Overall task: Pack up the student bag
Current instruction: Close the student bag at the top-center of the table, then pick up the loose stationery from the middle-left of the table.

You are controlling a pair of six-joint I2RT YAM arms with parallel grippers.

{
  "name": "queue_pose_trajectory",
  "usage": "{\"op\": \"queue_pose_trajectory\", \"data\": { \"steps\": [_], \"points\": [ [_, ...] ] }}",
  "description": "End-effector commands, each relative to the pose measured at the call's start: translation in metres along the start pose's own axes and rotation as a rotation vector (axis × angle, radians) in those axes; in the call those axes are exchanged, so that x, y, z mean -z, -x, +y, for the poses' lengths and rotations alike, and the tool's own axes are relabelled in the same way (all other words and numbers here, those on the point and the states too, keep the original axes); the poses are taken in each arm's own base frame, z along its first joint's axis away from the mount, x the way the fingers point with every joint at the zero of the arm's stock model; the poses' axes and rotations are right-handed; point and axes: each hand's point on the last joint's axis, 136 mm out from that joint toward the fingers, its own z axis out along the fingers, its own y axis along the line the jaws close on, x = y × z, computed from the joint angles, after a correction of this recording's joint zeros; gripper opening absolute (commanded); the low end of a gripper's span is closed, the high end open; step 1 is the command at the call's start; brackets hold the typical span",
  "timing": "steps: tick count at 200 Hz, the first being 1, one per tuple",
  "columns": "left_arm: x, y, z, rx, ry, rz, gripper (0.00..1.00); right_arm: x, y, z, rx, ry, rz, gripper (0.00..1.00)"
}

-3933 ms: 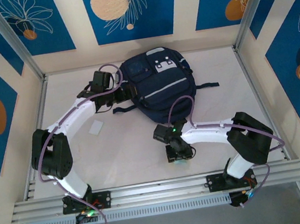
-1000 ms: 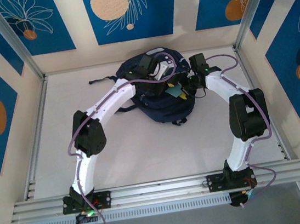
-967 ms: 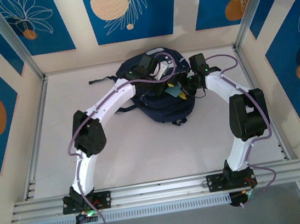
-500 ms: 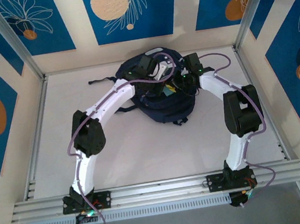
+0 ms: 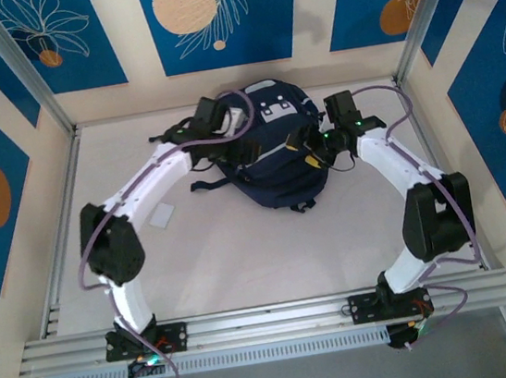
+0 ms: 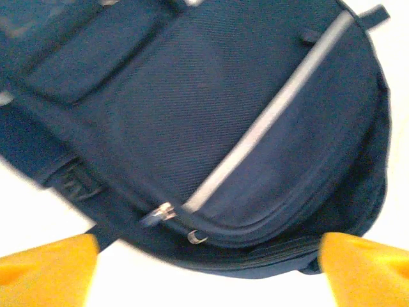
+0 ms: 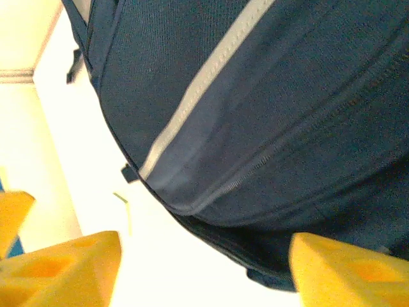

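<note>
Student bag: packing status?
Done: unconfirmed; the dark navy fabric backpack lies flat, its contents hidden. In hand: nothing, the left gripper and right gripper hang open and empty near it. Left: a small white flat piece lies on the table, likely unpacked.

Bag (image 5: pixel 274 175) flat on table (image 5: pixel 243 255), far middle, grey stripe across front, white patches at far end. Left gripper (image 5: pixel 233 143) at bag's left edge. Right gripper (image 5: pixel 306 149) over bag's right edge, yellow fingertips showing. Small white card (image 5: pixel 161 217) left of bag, apart from it.
</note>
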Motion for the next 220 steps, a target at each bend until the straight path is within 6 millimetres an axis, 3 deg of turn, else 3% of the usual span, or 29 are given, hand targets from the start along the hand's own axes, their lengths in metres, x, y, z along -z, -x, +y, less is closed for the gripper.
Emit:
{"op": "queue_pose_trajectory", "data": {
  "steps": [1,11,54,107,170,220],
  "points": [
    [0.017,-0.015,0.044,0.122,0.092,-0.009,1.00,0.013,-0.018,-0.026,0.017,-0.092,0.027,0.84],
    [0.023,-0.030,0.066,0.169,0.140,0.008,1.00,0.018,-0.018,-0.028,0.018,-0.101,0.019,1.00],
    [0.042,-0.089,0.137,0.308,0.279,0.074,1.00,0.036,-0.019,-0.025,0.037,-0.094,0.003,0.99],
    [0.036,-0.149,0.190,0.371,0.384,0.198,1.00,0.034,-0.031,-0.021,-0.001,-0.056,0.009,1.00],
    [0.014,-0.193,0.216,0.378,0.420,0.313,1.00,0.025,-0.038,-0.026,-0.030,-0.059,0.026,1.00],
    [-0.004,-0.217,0.208,0.365,0.338,0.408,0.99,0.027,-0.034,-0.029,-0.037,-0.072,0.004,0.99]
  ]
}}
